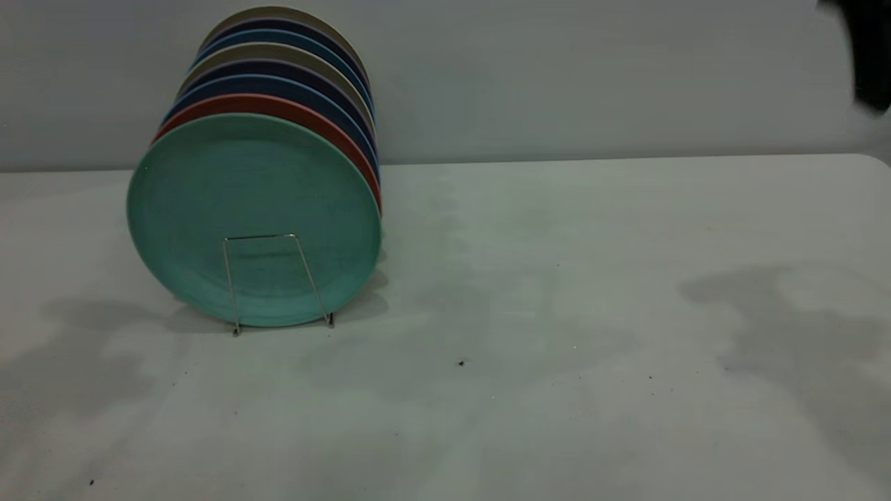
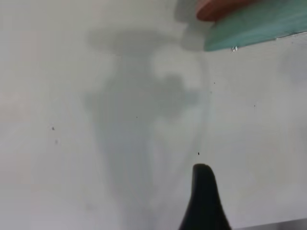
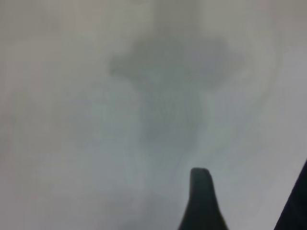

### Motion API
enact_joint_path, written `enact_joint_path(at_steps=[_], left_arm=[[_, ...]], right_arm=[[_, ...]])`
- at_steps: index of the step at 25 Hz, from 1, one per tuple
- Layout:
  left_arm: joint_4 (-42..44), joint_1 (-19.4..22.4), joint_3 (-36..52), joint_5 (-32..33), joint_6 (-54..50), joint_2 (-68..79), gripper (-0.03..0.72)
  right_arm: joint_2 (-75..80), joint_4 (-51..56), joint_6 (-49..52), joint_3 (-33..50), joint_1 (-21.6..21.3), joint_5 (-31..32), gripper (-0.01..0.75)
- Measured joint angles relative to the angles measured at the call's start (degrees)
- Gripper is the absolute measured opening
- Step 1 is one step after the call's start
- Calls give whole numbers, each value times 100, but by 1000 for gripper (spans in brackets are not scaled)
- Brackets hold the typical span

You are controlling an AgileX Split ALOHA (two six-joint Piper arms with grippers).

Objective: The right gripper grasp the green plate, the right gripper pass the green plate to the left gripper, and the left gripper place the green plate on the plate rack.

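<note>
The left pincer (image 2: 204, 196) hangs above the bare tabletop (image 1: 557, 278), holding nothing; only one black finger shows, so how far it is open cannot be told. The green plate (image 2: 254, 24) lies well apart from it, at the far edge of its wrist view. That plate stands upright at the front of the rack (image 1: 278, 282), a red plate (image 1: 278, 104) just behind it. The right pincer (image 3: 201, 199) also hangs over bare tabletop, empty, its opening likewise unclear.
</note>
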Motion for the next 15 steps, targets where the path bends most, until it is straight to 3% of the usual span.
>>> enact_joint_path(at_steps=[8,15], left_arm=[[-5,0,117,3,-118,-91,566],[-80,0,1341,3,-128,-1277,546]], right_arm=[[-2471,372,11,1178,0,104,566],[-4541,415,11,2286,0,177,566]])
